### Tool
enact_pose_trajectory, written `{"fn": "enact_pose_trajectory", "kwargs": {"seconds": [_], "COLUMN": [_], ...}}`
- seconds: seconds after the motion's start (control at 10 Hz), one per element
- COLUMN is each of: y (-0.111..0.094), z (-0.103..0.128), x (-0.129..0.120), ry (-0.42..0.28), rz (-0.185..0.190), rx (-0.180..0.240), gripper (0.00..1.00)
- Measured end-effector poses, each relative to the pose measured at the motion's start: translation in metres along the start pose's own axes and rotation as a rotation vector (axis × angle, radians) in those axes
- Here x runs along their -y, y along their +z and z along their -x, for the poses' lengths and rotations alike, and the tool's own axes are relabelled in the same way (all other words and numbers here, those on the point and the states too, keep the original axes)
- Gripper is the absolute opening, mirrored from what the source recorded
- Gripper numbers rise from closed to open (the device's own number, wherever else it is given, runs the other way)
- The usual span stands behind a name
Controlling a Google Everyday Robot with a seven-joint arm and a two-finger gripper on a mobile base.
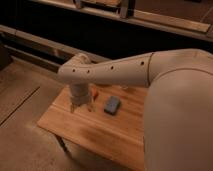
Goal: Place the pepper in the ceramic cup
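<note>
While I watch from far away, the jaws hang down from the wrist, over the surface (100, 135) near its far edge. They stand wide apart, and I see mostly wood in the gap between them. They hold nothing. I cannot tell if the tips touch the wood or stop above it.

The pepper (95, 93) lies on the wood just beside the jaws in my view, on the side where the pad (112, 105) is, and a bit farther back. It is a thin red-orange thing, and only a small bit of it shows. The jaws are not around it.

The pad is a flat blue-grey block with four corners. It lies past the pepper, near the jaws but apart from them.

The surface is pale wood with soft lines running along it. The arm (115, 70) above the jaws is a smooth cream tube, round and fat, with small dark dots in a row. A small pale shape (123, 88) peeks out under the arm, beyond the pad. I cannot tell what it is.
</note>
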Motion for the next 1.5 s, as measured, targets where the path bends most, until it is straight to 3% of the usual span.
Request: {"fn": "enact_pose_trajectory", "kwargs": {"seconds": [1.0,1.1,1.3,1.5], "y": [-0.001,-0.001,-0.004,-0.007], "z": [0.002,0.008,0.033,0.056], "x": [0.0,0.003,0.003,0.005], "ry": [0.003,0.019,0.079,0.149], "rz": [-0.005,-0.027,-0.112,-0.163], "rx": [0.002,0.013,0.051,0.089], "gripper": [0.65,0.65,0.65,0.65]}}
